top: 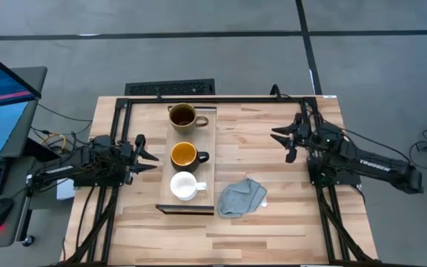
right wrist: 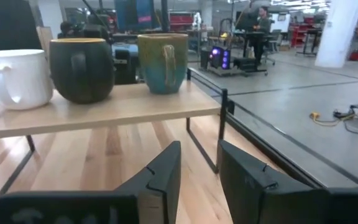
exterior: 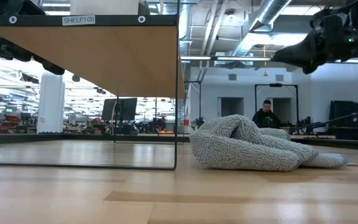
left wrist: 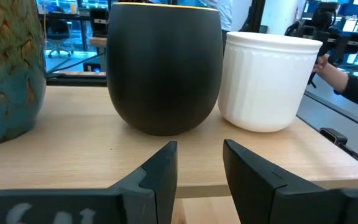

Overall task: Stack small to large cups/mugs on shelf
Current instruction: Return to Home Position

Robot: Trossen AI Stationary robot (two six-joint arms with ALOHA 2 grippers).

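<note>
1. While you are looking straight down, nothing is covering the shelf (top: 206,130). Three mugs are standing on it in one row: the brown-olive mug (top: 181,116) at the far end, the black mug (top: 184,155) in the middle, the white mug (top: 184,185) by the dark front edge. One grey cloth (top: 242,196) is lying on the slatted table (top: 288,222) just beside the shelf. The left gripper (top: 148,153) is hovering near the shelf's left side and the right gripper (top: 282,142) well off to its right. Both are holding their fingers apart, gripping nothing.
2. From table height, you are seeing only the shelf's underside and thin dark legs; the picture's top is cutting the mugs off. The cloth is blocking part of the room, where one person (exterior: 266,115) is showing far back.
3. Past the left wrist, the brown-olive mug is running off the edge, and every handle is turned out of sight.
4. Past the right wrist, all three mugs are showing whole, handles included, with workshop floor beyond.
</note>
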